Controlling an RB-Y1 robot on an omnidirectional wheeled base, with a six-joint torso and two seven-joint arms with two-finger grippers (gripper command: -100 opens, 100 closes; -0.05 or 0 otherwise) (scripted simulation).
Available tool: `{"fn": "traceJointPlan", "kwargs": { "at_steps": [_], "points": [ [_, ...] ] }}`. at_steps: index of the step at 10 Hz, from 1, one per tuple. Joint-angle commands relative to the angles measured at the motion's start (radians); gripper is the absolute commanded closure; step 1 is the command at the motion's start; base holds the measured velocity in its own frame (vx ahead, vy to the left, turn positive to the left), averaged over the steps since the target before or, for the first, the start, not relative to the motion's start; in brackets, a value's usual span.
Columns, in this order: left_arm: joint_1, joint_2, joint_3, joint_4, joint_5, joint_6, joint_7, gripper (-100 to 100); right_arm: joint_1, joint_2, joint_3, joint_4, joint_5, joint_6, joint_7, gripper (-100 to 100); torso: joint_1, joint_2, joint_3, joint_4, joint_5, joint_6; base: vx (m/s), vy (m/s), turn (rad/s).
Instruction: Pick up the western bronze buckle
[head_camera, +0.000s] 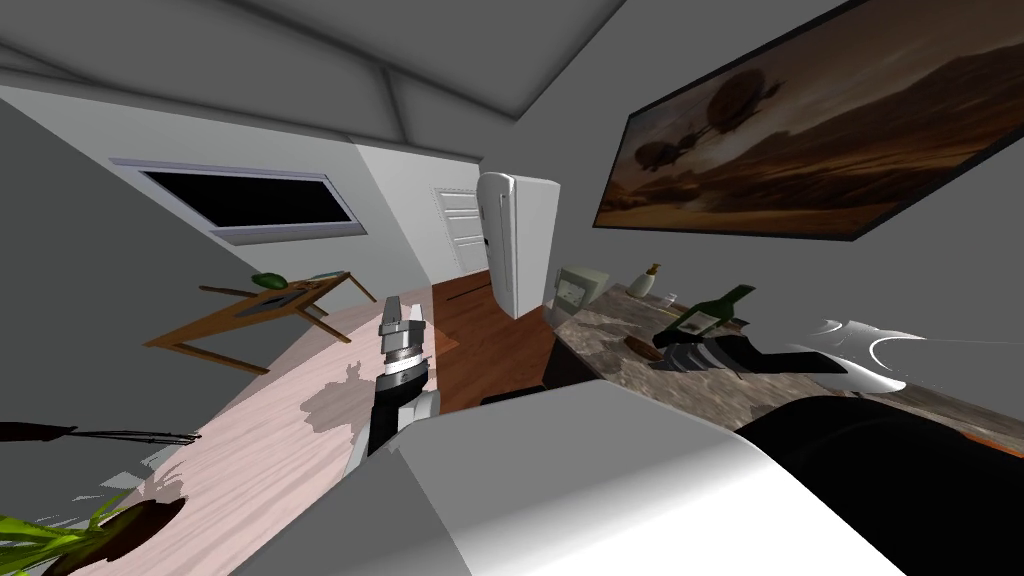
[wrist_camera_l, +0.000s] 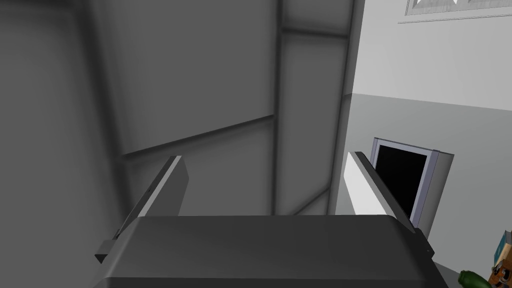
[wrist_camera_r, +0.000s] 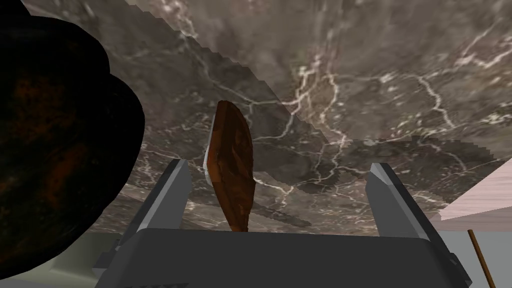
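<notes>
The buckle (wrist_camera_r: 231, 165) is a brown, oval, flat piece lying on a dark marble counter (wrist_camera_r: 350, 90). In the right wrist view it sits between the fingers of my right gripper (wrist_camera_r: 280, 175), closer to one of them, and the jaws stand open around it without touching. The head view shows the buckle (head_camera: 640, 347) just ahead of the right gripper (head_camera: 668, 358), low over the counter (head_camera: 600, 345). My left gripper (head_camera: 400, 312) is raised in mid-air over the floor, open and empty (wrist_camera_l: 265, 180).
A green bottle (head_camera: 712, 308) stands just behind the right hand. A large dark rounded object (wrist_camera_r: 55, 150) lies close beside one right finger. A soap bottle (head_camera: 645, 280) and a white fridge (head_camera: 515, 240) are farther along. A wooden table (head_camera: 260, 305) stands at the left.
</notes>
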Motion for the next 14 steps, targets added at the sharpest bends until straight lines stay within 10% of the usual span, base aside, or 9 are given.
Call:
{"fn": "traceJointPlan", "kwargs": {
  "at_steps": [1, 3, 4, 8, 9, 10, 14],
  "points": [
    [0.000, 0.000, 0.000, 0.000, 0.000, 0.000, 0.000, 0, 0.008, 0.007, 0.006, 0.015, -0.029, -0.001, 0.034, -100, 0.000, 0.000, 0.000, 0.000, 0.000, 0.000, -0.006, 0.020, 0.036],
    [0.000, 0.000, 0.000, 0.000, 0.000, 0.000, 0.000, 0, 0.020, 0.002, 0.004, 0.011, -0.046, 0.002, 0.045, -100, 0.000, 0.000, 0.000, 0.000, 0.000, 0.000, -0.003, 0.012, 0.019],
    [0.000, 0.000, 0.000, 0.000, 0.000, 0.000, 0.000, 0, 0.021, 0.002, 0.004, 0.012, -0.049, 0.002, 0.050, 100, -0.001, 0.000, 0.000, 0.000, 0.000, 0.000, 0.000, 0.000, 0.000],
    [0.000, 0.000, 0.000, 0.000, 0.000, 0.000, 0.000, 0, 0.021, 0.002, 0.003, 0.012, -0.048, 0.002, 0.050, 100, -0.002, -0.001, -0.001, 0.000, -0.001, 0.000, 0.000, 0.000, 0.000],
    [0.000, 0.000, 0.000, 0.000, 0.000, 0.000, 0.000, 0, 0.021, 0.002, 0.003, 0.012, -0.048, 0.002, 0.050, 0, -0.002, -0.001, -0.001, 0.000, -0.001, 0.000, 0.000, 0.000, 0.000],
    [0.000, 0.000, 0.000, 0.000, 0.000, 0.000, 0.000, 0, 0.003, 0.002, 0.002, 0.007, -0.012, -0.002, 0.015, 100, -0.002, -0.001, -0.001, 0.000, -0.001, 0.000, 0.004, -0.012, -0.054],
    [0.000, 0.000, 0.000, 0.000, 0.000, 0.000, 0.000, 0, -0.017, -0.016, -0.014, -0.022, 0.055, -0.004, -0.060, 100, -0.003, -0.002, -0.001, -0.001, -0.001, 0.000, 0.007, -0.023, -0.035]
  ]
}}
